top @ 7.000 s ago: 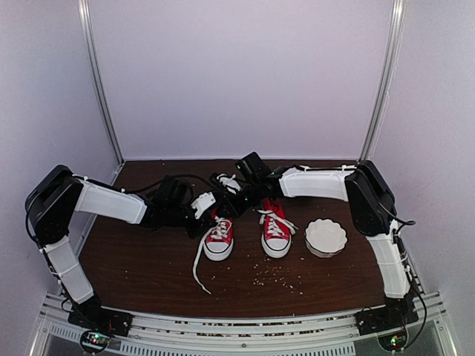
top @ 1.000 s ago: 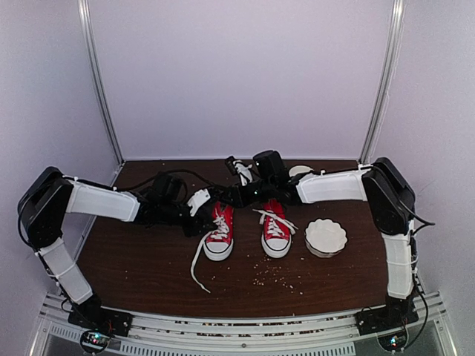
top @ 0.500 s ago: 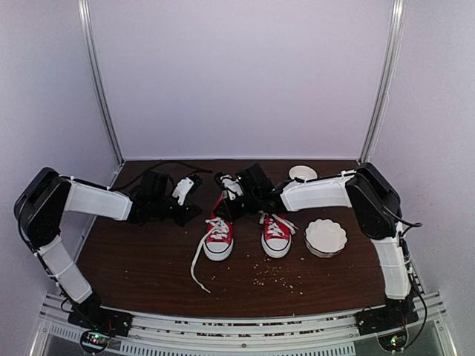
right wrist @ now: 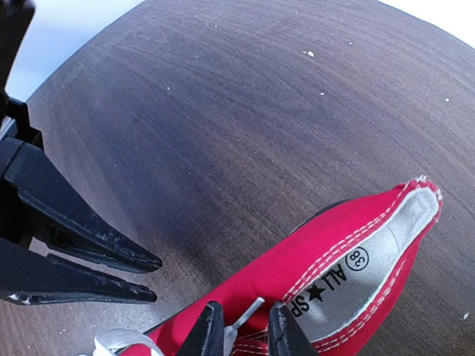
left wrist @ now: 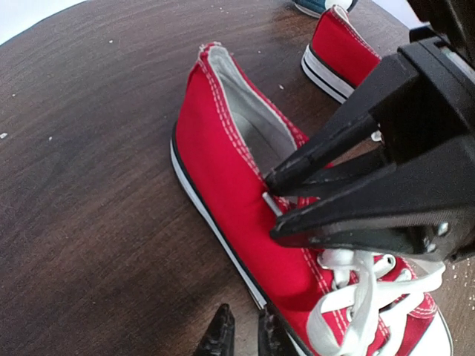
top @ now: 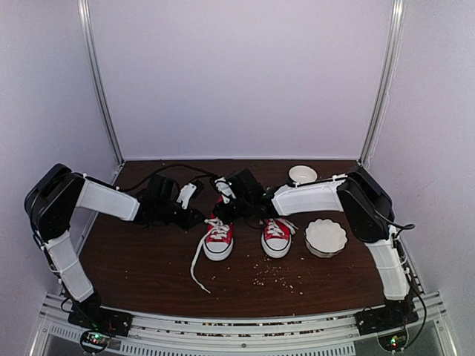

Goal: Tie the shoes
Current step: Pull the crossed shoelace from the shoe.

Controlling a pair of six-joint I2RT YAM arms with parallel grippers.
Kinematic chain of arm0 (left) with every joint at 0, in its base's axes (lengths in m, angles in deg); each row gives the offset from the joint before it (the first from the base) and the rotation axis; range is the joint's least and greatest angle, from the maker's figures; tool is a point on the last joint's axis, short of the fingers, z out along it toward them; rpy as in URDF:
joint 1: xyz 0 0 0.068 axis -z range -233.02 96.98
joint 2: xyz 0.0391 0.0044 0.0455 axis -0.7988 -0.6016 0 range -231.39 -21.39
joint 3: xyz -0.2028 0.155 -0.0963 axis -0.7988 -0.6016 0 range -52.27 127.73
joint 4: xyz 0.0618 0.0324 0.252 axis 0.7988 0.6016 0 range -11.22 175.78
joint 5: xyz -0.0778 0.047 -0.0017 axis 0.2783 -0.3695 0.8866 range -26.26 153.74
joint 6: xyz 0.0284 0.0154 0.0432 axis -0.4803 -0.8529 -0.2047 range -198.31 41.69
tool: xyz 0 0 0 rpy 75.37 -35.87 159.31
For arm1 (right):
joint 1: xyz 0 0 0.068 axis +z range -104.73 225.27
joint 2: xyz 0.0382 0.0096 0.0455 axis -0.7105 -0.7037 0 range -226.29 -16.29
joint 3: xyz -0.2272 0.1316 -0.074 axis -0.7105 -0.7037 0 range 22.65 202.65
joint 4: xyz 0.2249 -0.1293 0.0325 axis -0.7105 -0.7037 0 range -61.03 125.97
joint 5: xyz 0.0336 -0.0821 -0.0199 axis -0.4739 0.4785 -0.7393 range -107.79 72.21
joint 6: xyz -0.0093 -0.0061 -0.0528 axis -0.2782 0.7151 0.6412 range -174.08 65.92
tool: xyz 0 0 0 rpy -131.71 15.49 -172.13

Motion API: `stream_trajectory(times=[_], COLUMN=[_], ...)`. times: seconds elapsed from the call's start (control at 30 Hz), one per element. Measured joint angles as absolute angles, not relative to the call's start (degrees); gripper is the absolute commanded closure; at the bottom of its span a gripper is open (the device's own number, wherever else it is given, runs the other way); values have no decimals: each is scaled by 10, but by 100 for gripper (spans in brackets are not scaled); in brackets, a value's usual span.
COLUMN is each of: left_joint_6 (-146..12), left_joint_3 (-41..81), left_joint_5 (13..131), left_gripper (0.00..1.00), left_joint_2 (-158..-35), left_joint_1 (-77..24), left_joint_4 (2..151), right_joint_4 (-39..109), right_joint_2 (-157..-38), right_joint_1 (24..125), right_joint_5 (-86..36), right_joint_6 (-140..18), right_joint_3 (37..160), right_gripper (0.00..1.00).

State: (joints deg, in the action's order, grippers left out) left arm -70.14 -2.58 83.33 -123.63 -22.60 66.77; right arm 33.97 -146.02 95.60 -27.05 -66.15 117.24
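Note:
Two red shoes stand toe-forward mid-table: the left shoe (top: 218,237) (left wrist: 237,185) (right wrist: 349,256) and the right shoe (top: 276,236) (left wrist: 343,46). My right gripper (top: 221,203) (right wrist: 246,330) (left wrist: 272,205) hovers over the left shoe's collar, shut on the tip of its white lace (right wrist: 251,313). My left gripper (top: 199,216) (left wrist: 245,337) is low beside that shoe's outer sole, its fingers almost together with nothing between them. The shoe's other lace (top: 197,261) trails loose on the table toward the front.
A white scalloped bowl (top: 326,236) sits right of the right shoe, and a smaller white bowl (top: 302,173) stands at the back. Crumbs (top: 276,277) lie scattered in front of the shoes. The two grippers are close together at the left shoe.
My left gripper's fingers have closed, and it swung away left, then came back beside the left shoe. The right gripper has come down from behind to the shoe's collar, still with the lace.

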Motion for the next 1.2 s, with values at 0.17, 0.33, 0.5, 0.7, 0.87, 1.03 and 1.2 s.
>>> stream_trajectory(times=[0.17, 0.33, 0.5, 0.7, 0.87, 1.03, 1.2], left_joint_6=[-691, -687, -684, -676, -657, -625, -582], left_joint_3=[-21, -19, -16, -10, -10, -11, -15], left_joint_5=[845, 854, 859, 870, 872, 877, 884], left_gripper=[87, 87, 85, 85, 85, 85, 86], left_joint_2=[-1242, -1248, -1252, -1261, -1265, -1271, -1288], left_joint_1=[-226, -226, -226, -226, -226, -226, -226], left_joint_4=[666, 666, 666, 664, 660, 637, 607], right_joint_4=[326, 302, 270, 243, 221, 208, 186], right_joint_2=[-1463, -1466, -1471, -1472, -1479, -1479, -1483], right_joint_1=[964, 969, 973, 980, 991, 997, 1000], right_joint_5=[-242, -222, -203, -185, -172, -160, -147], right_joint_6=[-657, -654, -649, -649, -648, -649, -648], right_joint_3=[1185, 1205, 1224, 1229, 1251, 1255, 1269], right_gripper=[78, 78, 77, 76, 76, 76, 77])
